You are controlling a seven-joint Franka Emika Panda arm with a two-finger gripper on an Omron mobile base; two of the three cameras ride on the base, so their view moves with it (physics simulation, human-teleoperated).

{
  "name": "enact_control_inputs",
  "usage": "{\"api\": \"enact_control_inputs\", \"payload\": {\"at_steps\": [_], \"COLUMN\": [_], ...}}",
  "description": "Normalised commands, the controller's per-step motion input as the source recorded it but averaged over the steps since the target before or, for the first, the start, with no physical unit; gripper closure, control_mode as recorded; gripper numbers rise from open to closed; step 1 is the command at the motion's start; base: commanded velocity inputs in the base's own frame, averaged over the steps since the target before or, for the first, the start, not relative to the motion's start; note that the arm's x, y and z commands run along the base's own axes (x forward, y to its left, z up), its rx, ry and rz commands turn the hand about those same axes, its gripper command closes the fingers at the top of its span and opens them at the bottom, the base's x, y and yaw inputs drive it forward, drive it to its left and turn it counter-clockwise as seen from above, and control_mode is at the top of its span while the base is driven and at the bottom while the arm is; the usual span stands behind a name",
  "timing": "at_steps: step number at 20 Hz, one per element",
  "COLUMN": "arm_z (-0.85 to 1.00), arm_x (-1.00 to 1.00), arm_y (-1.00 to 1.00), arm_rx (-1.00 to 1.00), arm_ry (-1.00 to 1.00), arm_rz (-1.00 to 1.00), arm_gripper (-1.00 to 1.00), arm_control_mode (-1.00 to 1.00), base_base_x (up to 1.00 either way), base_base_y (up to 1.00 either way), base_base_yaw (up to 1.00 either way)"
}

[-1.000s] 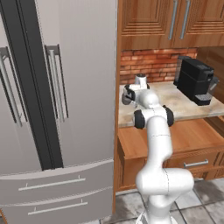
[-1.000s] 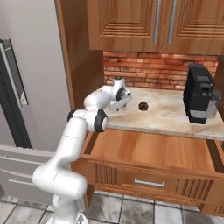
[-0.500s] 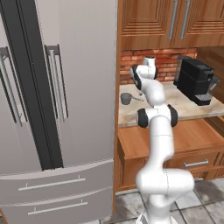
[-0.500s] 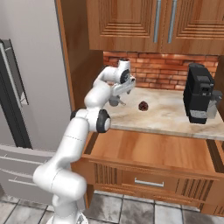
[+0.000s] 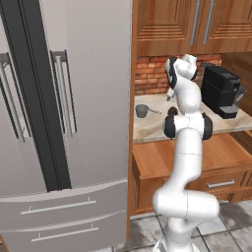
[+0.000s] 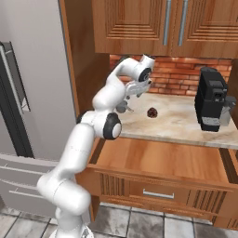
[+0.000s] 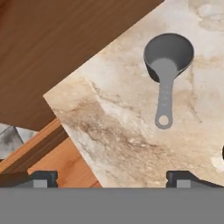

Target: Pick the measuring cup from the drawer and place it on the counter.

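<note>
My claw has just let go and lifted, its fingers now wide apart and empty. The small grey metal measuring cup sits upright on the beige mottled stone counter, far left by the cabinet wall. Placement looks done; the orange-brown wooden drawer stands open.

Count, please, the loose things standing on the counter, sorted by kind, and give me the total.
Measuring cup: 1
Small dark reddish-brown round object: 1
Black coffee machine: 1
Total: 3, all on the counter
</note>
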Motion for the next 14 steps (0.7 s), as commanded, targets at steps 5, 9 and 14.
{"api": "enact_control_inputs", "payload": {"at_steps": [5,9,14], "arm_z": [-0.28,-0.48,-0.51], "arm_x": [-1.00,-1.00,-1.00], "arm_y": [0.05,0.25,0.36], "arm_rx": [0.16,0.03,0.00], "arm_ry": [-0.20,-0.30,-0.36], "arm_rz": [0.00,0.00,0.00], "arm_gripper": [-1.00,-1.00,-1.00], "arm_control_mode": [-1.00,-1.00,-1.00], "base_base_x": [0.00,0.00,0.00], "base_base_y": [0.00,0.00,0.00], "base_base_yaw": [0.00,0.00,0.00]}}
